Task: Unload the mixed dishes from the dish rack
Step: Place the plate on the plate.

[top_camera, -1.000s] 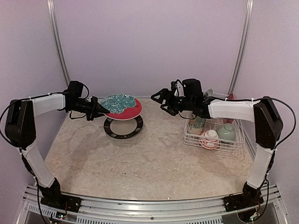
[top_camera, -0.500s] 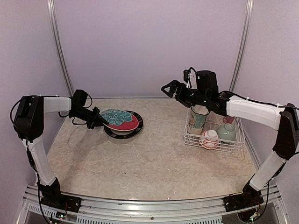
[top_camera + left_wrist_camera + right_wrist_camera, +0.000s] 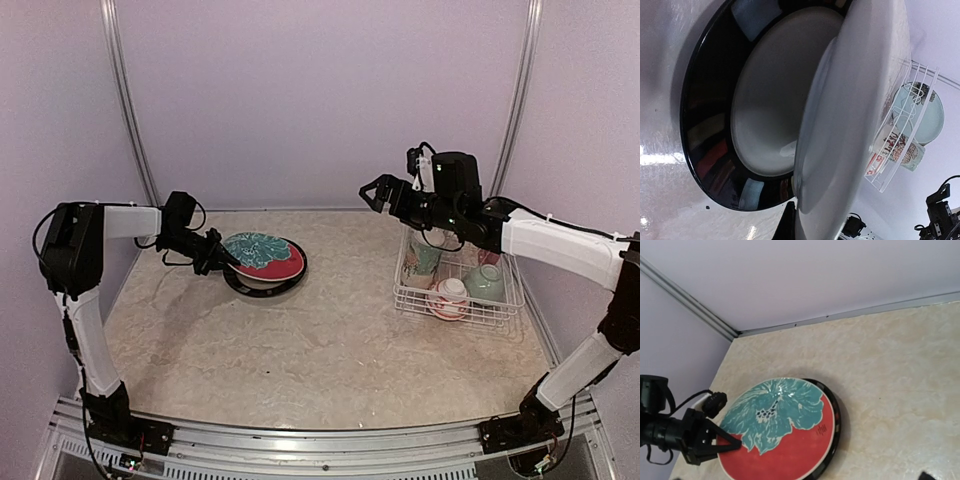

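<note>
The red-teal floral plate [image 3: 264, 254] is held by its left rim in my left gripper [image 3: 222, 259], which is shut on it. It tilts low over a black-rimmed plate [image 3: 292, 279] on the table; the left wrist view shows its pale underside [image 3: 855, 100] above that plate [image 3: 710, 150]. The right wrist view shows both plates from above, the floral one [image 3: 785, 440] over the black rim [image 3: 836, 420]. My right gripper [image 3: 374, 193] is open and empty in the air, just left of the white wire dish rack [image 3: 402, 291]. The rack holds a tall patterned mug [image 3: 425, 256], a mint green bowl [image 3: 487, 283] and a white-pink bowl [image 3: 449, 298].
A light teal plate [image 3: 927, 112] stands at the rack's far side in the left wrist view. The rack sits against the right wall. Metal frame posts [image 3: 125, 90] stand at the back corners.
My left gripper has lowered the floral plate from above the black-rimmed plate down onto it. My right arm has risen and drawn back to the right, toward the rack.
</note>
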Controlling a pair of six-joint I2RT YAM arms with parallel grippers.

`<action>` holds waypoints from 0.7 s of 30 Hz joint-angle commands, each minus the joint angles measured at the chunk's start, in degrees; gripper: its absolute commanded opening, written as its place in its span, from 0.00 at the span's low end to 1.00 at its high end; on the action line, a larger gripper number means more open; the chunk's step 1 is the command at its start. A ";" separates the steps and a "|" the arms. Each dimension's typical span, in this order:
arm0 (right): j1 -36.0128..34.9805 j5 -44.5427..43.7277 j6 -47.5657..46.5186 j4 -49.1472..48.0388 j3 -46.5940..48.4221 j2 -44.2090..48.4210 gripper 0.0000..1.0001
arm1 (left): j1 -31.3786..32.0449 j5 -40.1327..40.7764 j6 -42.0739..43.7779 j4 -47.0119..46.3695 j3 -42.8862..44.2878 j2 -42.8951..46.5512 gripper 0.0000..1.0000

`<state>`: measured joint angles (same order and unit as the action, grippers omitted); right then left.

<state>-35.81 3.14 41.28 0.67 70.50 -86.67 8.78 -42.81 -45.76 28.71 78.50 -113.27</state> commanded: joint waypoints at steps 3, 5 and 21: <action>0.45 -1.57 -0.79 1.06 -1.08 1.32 1.00 | 0.41 -2.21 0.80 -1.50 3.30 -1.87 0.03; 0.53 -1.24 -0.67 0.94 -1.11 0.91 1.00 | 0.61 -0.64 1.13 -0.18 3.52 -1.63 0.08; 0.44 -0.76 0.05 1.11 -1.06 0.72 1.00 | 1.51 7.91 2.74 7.43 6.14 -1.10 0.44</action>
<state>-35.62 2.52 41.25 0.69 70.00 -86.50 10.00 -36.25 -44.25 34.48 82.06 -114.72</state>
